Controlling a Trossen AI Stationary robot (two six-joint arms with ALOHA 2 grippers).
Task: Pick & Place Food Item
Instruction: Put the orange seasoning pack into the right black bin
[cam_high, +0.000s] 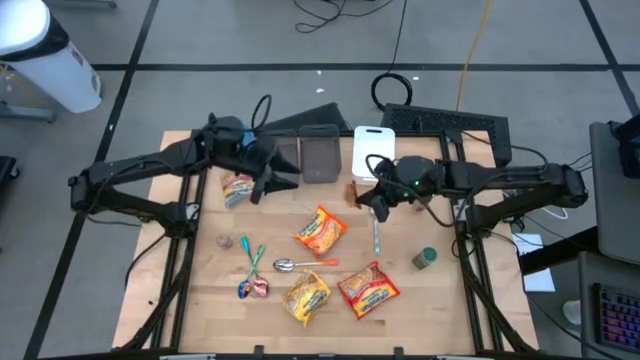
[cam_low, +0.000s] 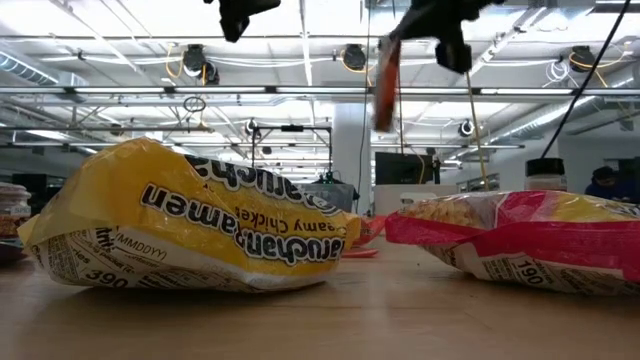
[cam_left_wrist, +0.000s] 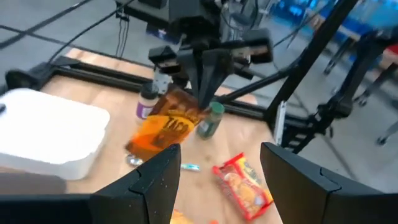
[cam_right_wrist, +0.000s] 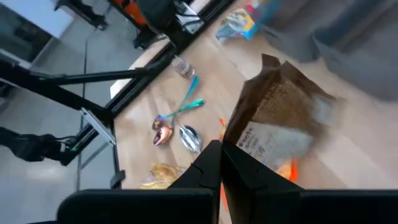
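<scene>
An orange food packet (cam_left_wrist: 163, 127) hangs in the air under my right gripper (cam_left_wrist: 203, 102), which is shut on it over the table's middle right (cam_high: 381, 205). The low view shows the packet edge-on (cam_low: 385, 85), high above the tabletop. My left gripper (cam_left_wrist: 217, 174) is open and holds nothing; it hovers at the table's far left (cam_high: 268, 178), facing the right arm. Another orange packet (cam_high: 322, 232), a yellow one (cam_high: 307, 297) and a red one (cam_high: 368, 288) lie flat on the wood. My right gripper pinches the orange packet's upper edge (cam_right_wrist: 239, 149) between its two shut fingers. The fingers slant down onto it from above. The packet hangs tilted below the fingertips, its lower end (cam_left_wrist: 146, 146) free and clear of the table.
A white container (cam_high: 375, 150) and dark bins (cam_high: 320, 155) stand at the far edge. A green-lidded jar (cam_high: 425, 258) is at the right. A spoon (cam_high: 290, 265), teal utensils (cam_high: 255, 255) and a small clear jar (cam_high: 252, 288) lie near left. One more packet (cam_high: 238, 188) lies under the left arm.
</scene>
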